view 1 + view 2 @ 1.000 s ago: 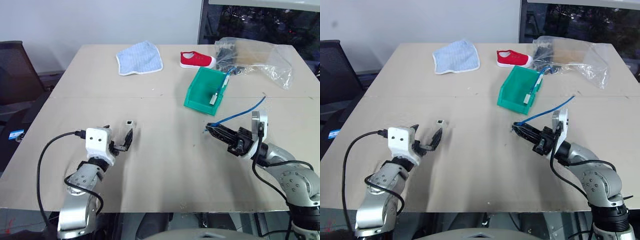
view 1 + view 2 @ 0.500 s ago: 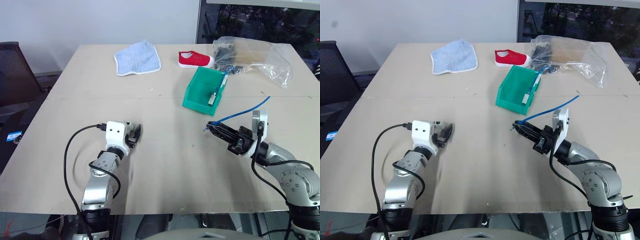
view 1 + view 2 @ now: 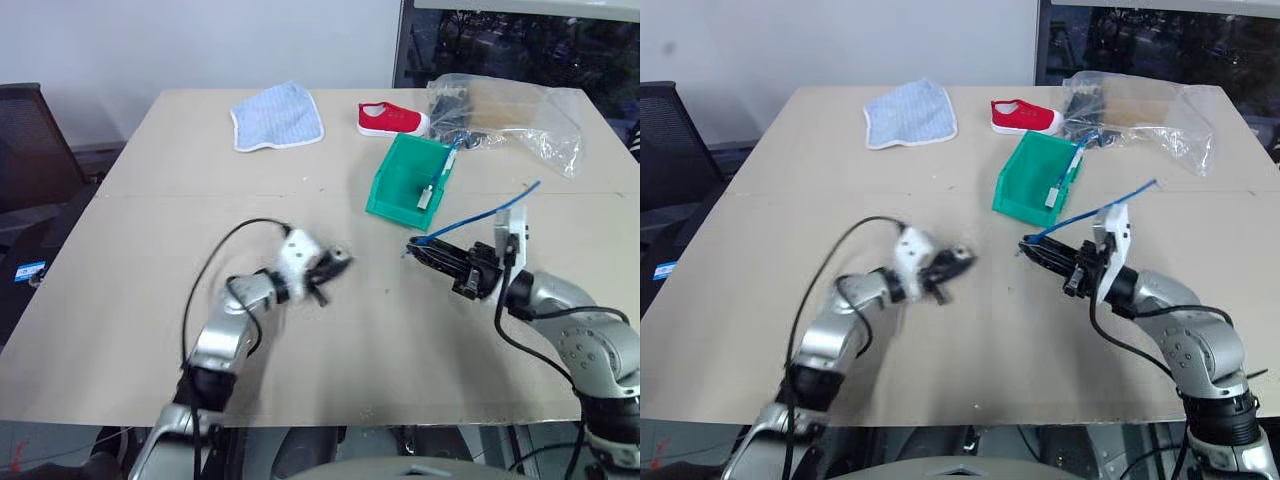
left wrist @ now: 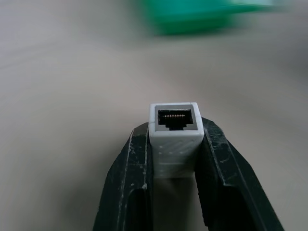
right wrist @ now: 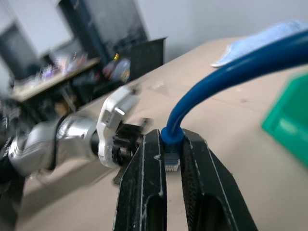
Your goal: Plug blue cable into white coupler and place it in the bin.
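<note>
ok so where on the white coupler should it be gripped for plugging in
As it is gripped now: the left gripper fingers pinch the white coupler on its two flat side faces near the back, leaving the socket end clear for the blue cable.

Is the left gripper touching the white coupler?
Touching. The left wrist view shows the left gripper clamping the white coupler between both fingers.

No text, label or number is readable.
</note>
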You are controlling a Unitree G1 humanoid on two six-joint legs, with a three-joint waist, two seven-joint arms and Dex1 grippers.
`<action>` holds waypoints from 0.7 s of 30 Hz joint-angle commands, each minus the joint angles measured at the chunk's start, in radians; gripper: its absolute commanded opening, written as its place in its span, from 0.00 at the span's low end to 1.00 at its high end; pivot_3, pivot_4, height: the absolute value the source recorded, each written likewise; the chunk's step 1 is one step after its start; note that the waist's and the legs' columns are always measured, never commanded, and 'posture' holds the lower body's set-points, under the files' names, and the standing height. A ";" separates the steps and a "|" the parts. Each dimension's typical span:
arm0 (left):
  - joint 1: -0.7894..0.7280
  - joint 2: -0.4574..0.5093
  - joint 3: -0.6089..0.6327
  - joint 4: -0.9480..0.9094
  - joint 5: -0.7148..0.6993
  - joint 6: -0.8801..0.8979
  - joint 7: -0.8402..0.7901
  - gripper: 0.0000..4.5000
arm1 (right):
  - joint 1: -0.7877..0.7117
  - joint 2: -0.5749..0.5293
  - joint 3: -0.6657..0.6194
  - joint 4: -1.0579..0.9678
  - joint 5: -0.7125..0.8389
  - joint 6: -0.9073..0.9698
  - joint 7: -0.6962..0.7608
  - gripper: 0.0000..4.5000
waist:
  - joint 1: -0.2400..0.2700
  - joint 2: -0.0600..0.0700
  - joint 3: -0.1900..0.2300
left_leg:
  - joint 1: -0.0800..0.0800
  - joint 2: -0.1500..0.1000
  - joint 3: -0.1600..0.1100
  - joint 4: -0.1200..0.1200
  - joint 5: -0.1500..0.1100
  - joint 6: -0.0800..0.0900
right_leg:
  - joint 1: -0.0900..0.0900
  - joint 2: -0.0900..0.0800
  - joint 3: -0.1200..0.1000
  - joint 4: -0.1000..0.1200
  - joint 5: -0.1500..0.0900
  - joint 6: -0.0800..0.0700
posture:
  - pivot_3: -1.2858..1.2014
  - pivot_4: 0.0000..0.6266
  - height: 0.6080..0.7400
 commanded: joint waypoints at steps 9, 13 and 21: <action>-0.399 -0.097 -0.161 0.616 0.089 -0.366 -0.492 0.12 | -0.101 -0.028 0.158 0.165 -0.291 -0.242 0.183 0.00 | -0.025 -0.001 0.000 | -0.004 0.000 0.000 0.000 0.001 -0.001 | -0.003 0.000 -0.001 -0.002 0.000 0.001 | 0.52 0.24 1.00; -0.460 -0.136 -0.154 0.743 0.115 -0.437 -0.524 0.12 | -0.085 -0.038 0.178 0.171 -0.328 -0.263 0.211 0.00 | -0.025 -0.001 0.000 | -0.005 0.000 -0.001 0.000 0.001 -0.001 | -0.005 0.000 -0.001 -0.001 0.000 0.001 | 0.52 0.24 1.00; -0.482 -0.168 -0.136 0.833 0.146 -0.505 -0.549 0.12 | -0.033 -0.064 0.181 0.177 -0.376 -0.286 0.249 0.00 | -0.023 -0.001 0.000 | -0.005 0.000 -0.001 0.002 0.001 -0.001 | -0.004 0.000 -0.001 0.001 0.000 0.001 | 0.52 0.24 1.00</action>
